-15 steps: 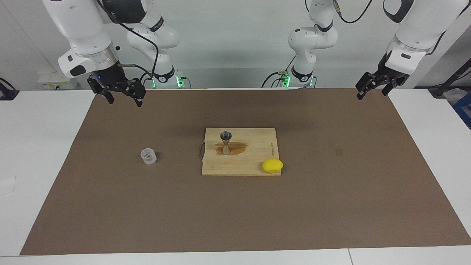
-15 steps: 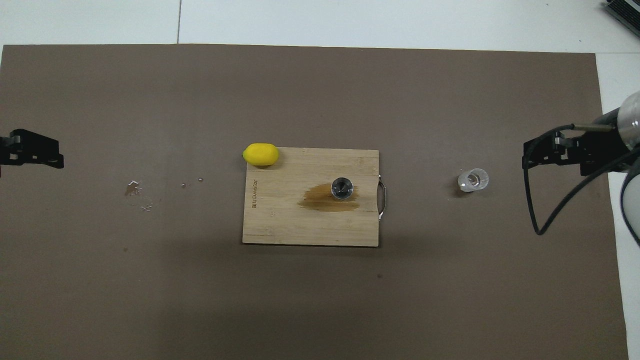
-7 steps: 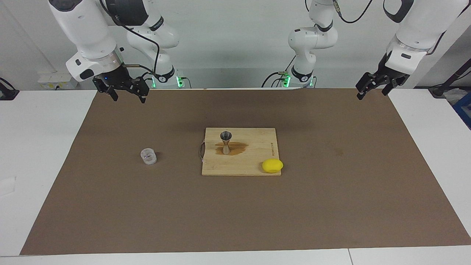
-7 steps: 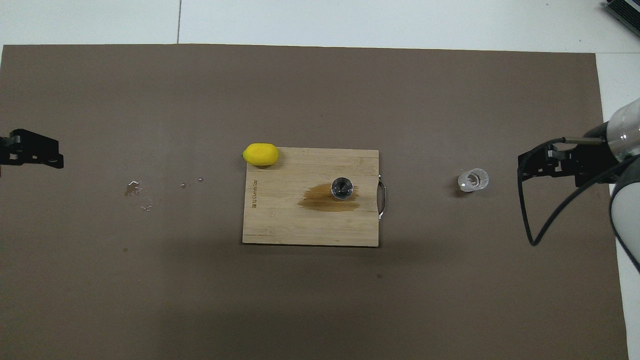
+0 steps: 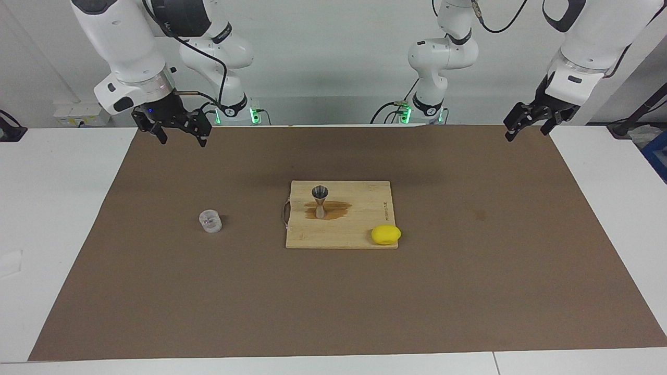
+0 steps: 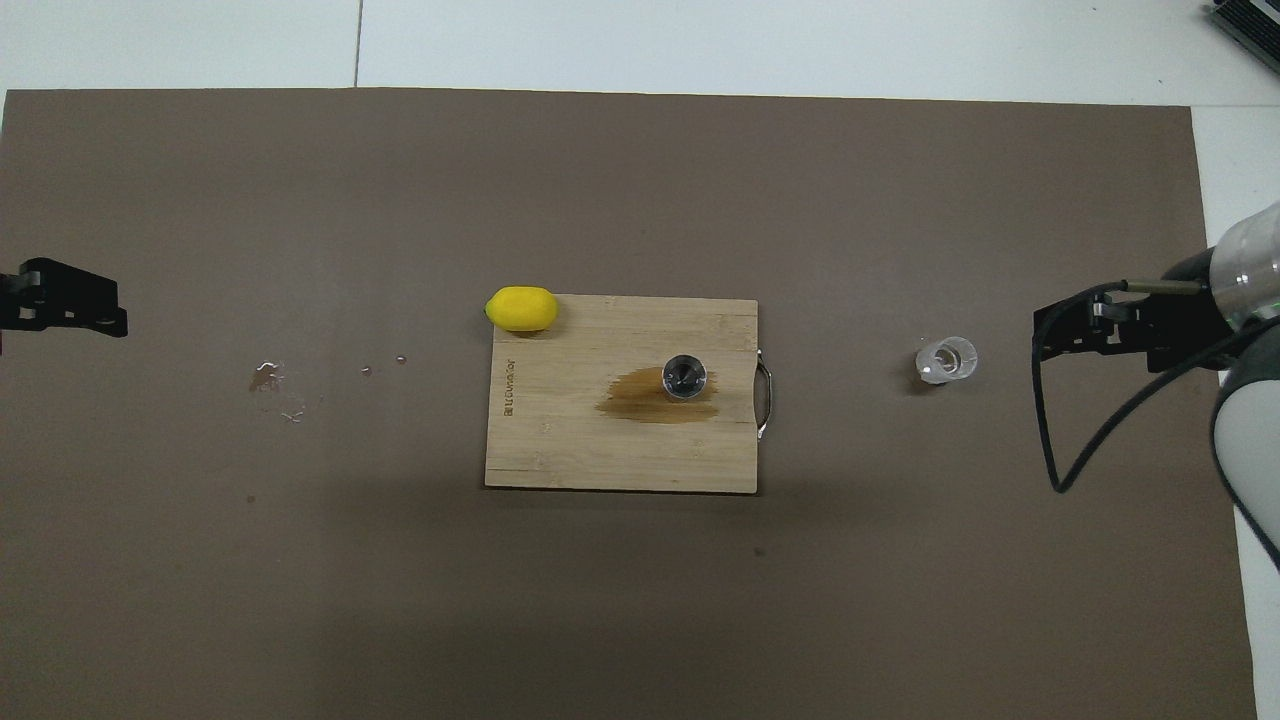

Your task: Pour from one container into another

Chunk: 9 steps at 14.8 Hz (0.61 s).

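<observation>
The small clear glass cup (image 5: pixel 210 221) stands upright on the brown mat toward the right arm's end; it also shows in the overhead view (image 6: pixel 946 360). The steel hourglass jigger (image 5: pixel 320 201) stands upright on the wooden cutting board (image 5: pixel 365 203), on a dark wet stain (image 5: pixel 336 210); the overhead view shows the jigger (image 6: pixel 684 377) from above. My right gripper (image 5: pixel 180 136) hangs open and empty in the air over the mat's edge at the right arm's end (image 6: pixel 1075 325), apart from the glass. My left gripper (image 5: pixel 526 131) waits open and empty over the mat's edge at the left arm's end (image 6: pixel 70 300).
A yellow lemon (image 5: pixel 385 234) lies at the cutting board's corner farther from the robots, toward the left arm's end. The board (image 6: pixel 560 450) has a metal handle (image 6: pixel 765 400) on the side toward the glass. Small water drops (image 6: pixel 270 380) lie on the mat toward the left arm's end.
My right gripper has sunk a little and shifted slightly toward the table's middle. The left arm, glass and jigger have not moved.
</observation>
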Tool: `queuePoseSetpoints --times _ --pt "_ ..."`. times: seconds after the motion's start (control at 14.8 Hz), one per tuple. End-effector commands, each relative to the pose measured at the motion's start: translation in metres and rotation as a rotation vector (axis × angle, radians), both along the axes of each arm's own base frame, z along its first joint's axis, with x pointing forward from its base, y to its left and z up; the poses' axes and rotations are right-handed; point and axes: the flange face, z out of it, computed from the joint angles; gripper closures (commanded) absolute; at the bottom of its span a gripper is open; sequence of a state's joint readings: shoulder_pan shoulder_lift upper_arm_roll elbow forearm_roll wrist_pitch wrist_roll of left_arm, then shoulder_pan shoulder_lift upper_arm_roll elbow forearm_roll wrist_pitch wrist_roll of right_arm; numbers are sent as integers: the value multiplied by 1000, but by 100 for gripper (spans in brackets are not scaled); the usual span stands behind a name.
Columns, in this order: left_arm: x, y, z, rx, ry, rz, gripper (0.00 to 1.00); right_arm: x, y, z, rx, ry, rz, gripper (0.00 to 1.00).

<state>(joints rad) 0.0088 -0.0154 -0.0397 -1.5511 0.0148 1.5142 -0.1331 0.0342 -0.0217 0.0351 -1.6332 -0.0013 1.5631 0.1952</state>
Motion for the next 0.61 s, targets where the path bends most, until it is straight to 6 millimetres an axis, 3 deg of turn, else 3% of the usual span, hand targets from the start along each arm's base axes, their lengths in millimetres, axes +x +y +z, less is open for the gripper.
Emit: queuePoseSetpoints --times 0.0,0.54 --pt "-8 2 1 17 7 -9 0 0 -5 3 -27 -47 -7 0" --pt "-8 1 1 17 7 -11 0 3 -6 5 -27 -52 -12 0"
